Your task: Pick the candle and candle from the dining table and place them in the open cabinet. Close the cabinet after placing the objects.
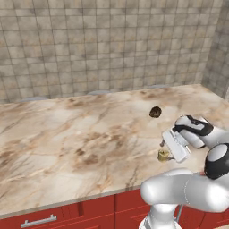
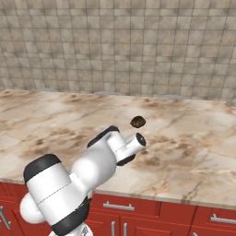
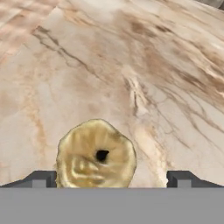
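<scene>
Broad table (image 1: 67, 143) of beige marble with brown veining, over red drawer fronts (image 1: 89, 212) with silver handles (image 2: 119, 206). Grey-beige tiled wall (image 1: 107, 44) behind.

Squat golden-tan candle (image 3: 96, 155) standing upright on the table, near the front edge. From the hand view: seen from above, lumpy round top with a small dark hole at its centre, lying between the two dark fingertips (image 3: 41, 178) but nearer the one on the left of the picture, seemingly just beside it; clear gap to the other tip. From the left base view: same candle (image 1: 163, 155) peeking out just below the white hand, resting on the marble.

Gripper (image 3: 111, 179) spread wide, jaws on either side of the candle, nothing clamped. Whether either tip actually touches the candle: cannot tell. In the left base view the gripper (image 1: 163, 144) pointing down and to the left toward the table, hand tilted, a dark fingertip just above the candle.

Dark brown round lump (image 1: 155, 112) farther back on the table, well apart from the candle, toward the wall. Same lump (image 2: 138, 121) in the right base view, just beyond the arm's white wrist, nothing touching it.

Arm folded low over the table's front edge, elbow over the drawers.
</scene>
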Motion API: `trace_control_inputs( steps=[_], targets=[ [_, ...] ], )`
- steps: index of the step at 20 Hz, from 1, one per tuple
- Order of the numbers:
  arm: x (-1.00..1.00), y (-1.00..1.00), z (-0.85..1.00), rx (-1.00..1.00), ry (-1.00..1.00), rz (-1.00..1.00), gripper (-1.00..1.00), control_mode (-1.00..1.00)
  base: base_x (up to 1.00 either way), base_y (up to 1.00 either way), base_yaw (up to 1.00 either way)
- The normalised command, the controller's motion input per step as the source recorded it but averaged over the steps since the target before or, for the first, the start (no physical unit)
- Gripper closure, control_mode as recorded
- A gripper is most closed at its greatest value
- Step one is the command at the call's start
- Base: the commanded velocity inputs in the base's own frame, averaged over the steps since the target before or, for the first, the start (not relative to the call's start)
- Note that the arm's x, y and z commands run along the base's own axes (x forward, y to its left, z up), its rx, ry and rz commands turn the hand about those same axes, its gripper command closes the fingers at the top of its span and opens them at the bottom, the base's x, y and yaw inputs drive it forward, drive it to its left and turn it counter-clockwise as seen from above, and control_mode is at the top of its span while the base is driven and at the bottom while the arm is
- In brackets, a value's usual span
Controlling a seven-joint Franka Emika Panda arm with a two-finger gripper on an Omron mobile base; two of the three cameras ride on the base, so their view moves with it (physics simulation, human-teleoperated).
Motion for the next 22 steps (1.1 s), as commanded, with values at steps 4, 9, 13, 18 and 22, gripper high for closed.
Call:
trace_control_inputs(
  steps=[4,9,13,18,22],
  targets=[
    [0.21,0.00,-0.35,-0.03,0.00,0.00,-1.00,-1.00,0.00,0.00,0.00],
    [0.07,0.00,-0.19,0.00,0.00,0.00,-1.00,-1.00,0.00,0.00,0.00],
    [0.00,0.01,-0.18,0.00,-0.01,0.00,-1.00,-1.00,0.00,0.00,0.00],
    [-0.07,0.00,-0.08,0.00,-0.03,0.00,-1.00,-1.00,0.00,0.00,0.00],
    [-0.17,0.00,0.00,0.00,-0.06,0.00,-1.00,-1.00,0.00,0.00,0.00]
  ],
)
